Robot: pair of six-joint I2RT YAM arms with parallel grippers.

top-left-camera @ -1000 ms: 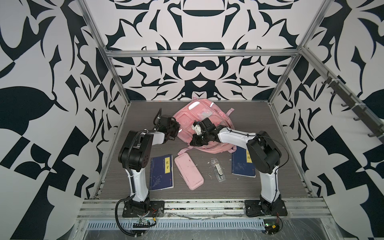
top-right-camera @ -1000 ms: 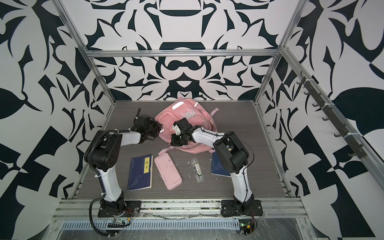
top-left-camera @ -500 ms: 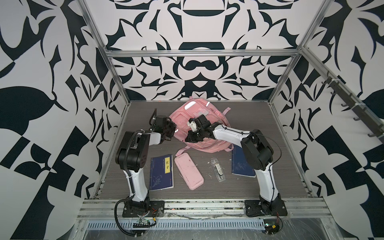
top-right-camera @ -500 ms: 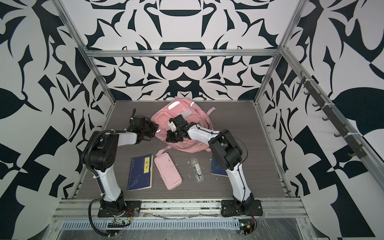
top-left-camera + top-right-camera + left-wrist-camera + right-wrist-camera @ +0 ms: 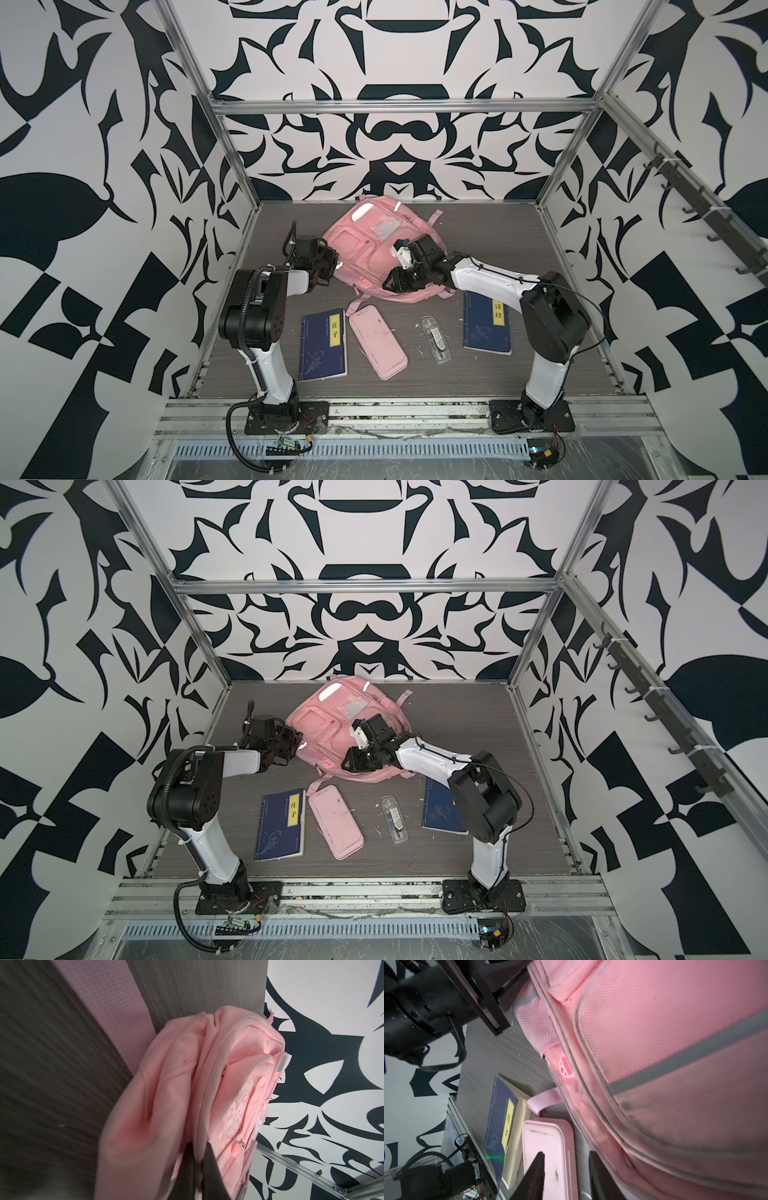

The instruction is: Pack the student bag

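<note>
Opening the large pink fabric backpack: left tool clenched on its edge, right tool released, seemingly empty, must next take the round pink zip pull.

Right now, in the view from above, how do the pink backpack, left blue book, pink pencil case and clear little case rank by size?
In a top view:
1. backpack
2. blue book
3. pencil case
4. clear case, smallest

Pink student bag, silver strips, navy book, yellow label, pale pink pencil case, black-and-white swirled walls
</note>
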